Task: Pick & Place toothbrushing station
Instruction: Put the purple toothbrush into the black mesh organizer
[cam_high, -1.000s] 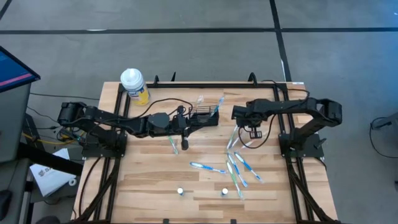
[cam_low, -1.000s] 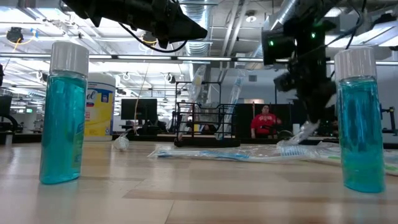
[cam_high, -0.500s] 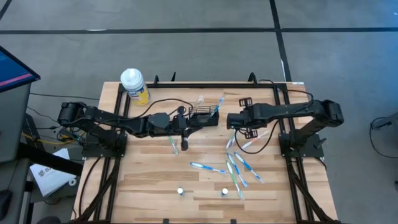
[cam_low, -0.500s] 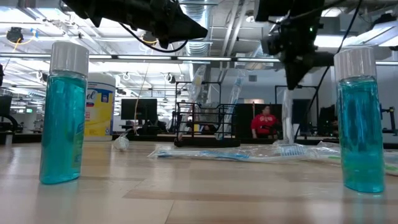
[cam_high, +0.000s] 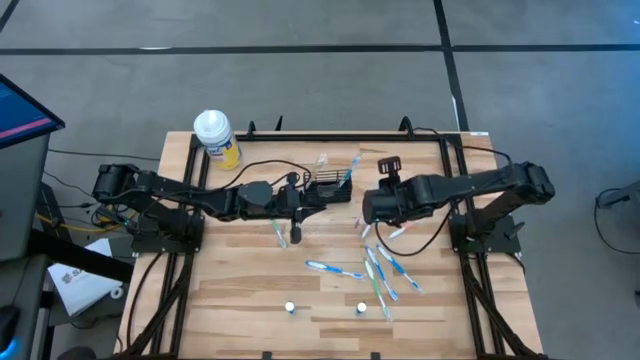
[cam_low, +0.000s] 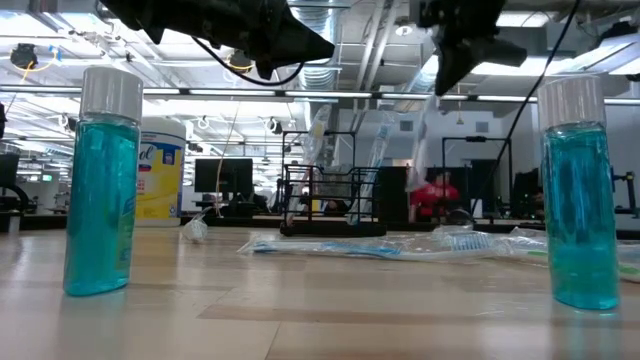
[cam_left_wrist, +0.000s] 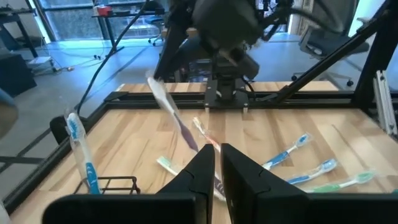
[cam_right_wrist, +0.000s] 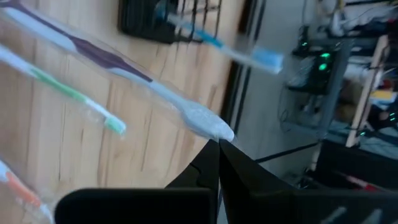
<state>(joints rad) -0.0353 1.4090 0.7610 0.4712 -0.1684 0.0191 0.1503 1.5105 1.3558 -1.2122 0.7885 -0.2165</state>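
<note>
I see the holder box (cam_high: 328, 189) sitting on the far middle of the bench (cam_high: 240, 290), with one blue toothbrush (cam_high: 350, 169) standing in its right end. My left tool (cam_high: 297, 197) reaches across from the left and hovers in the air higher than the box, its fingers (cam_left_wrist: 200, 174) nearly together. My right tool (cam_high: 372, 205) hangs just right of the box, clamped on a wrapped purple toothbrush (cam_right_wrist: 109, 68), which dangles tilted above the bench. More wrapped toothbrushes (cam_high: 382, 268) lie scattered on the bench nearer the front. Two blue bottles (cam_low: 101, 180) stand at the front edge, and a yellow bottle (cam_high: 217, 137) stands at the far left corner.
</note>
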